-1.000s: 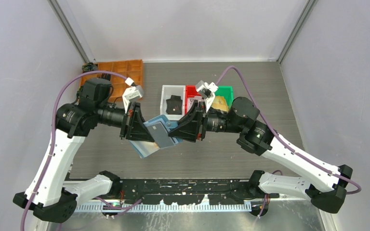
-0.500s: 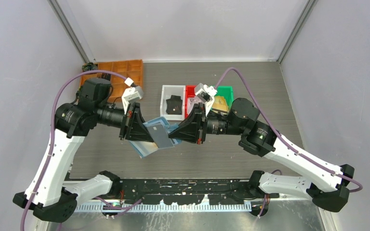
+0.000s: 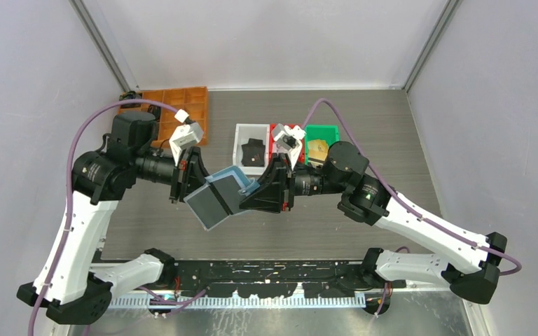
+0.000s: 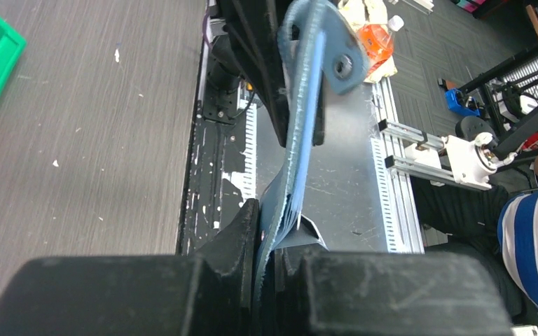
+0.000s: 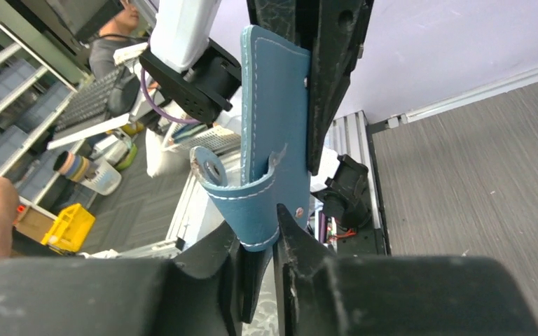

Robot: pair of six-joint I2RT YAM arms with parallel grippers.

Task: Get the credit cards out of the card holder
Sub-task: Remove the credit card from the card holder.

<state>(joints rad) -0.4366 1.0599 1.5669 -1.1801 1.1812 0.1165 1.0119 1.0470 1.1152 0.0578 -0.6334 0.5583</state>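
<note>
The teal-blue card holder [image 3: 230, 180] hangs in the air over the table between my two grippers. My left gripper [image 3: 195, 183] is shut on its left edge. In the left wrist view the card holder [image 4: 307, 105] shows edge-on, pinched in my left gripper [image 4: 270, 245]. Its grey inside shows toward the near left; a corner of a credit card [image 4: 309, 234] shows beside the fingers. My right gripper [image 3: 258, 192] holds the opposite end. In the right wrist view that gripper [image 5: 270, 231] sits with its jaws slightly apart, closed around the card holder [image 5: 277, 119] at its snap strap [image 5: 214, 175].
Behind the grippers stand a white bin [image 3: 239, 150] with a black item in it, a red bin [image 3: 276, 133] and a green bin [image 3: 320, 131]. An orange compartment tray [image 3: 189, 98] lies at the back left. Both arm bases stand along the near edge.
Both grippers moved a little with the card holder. The holder turned, so its grey inside now shows. The right gripper closed further.
</note>
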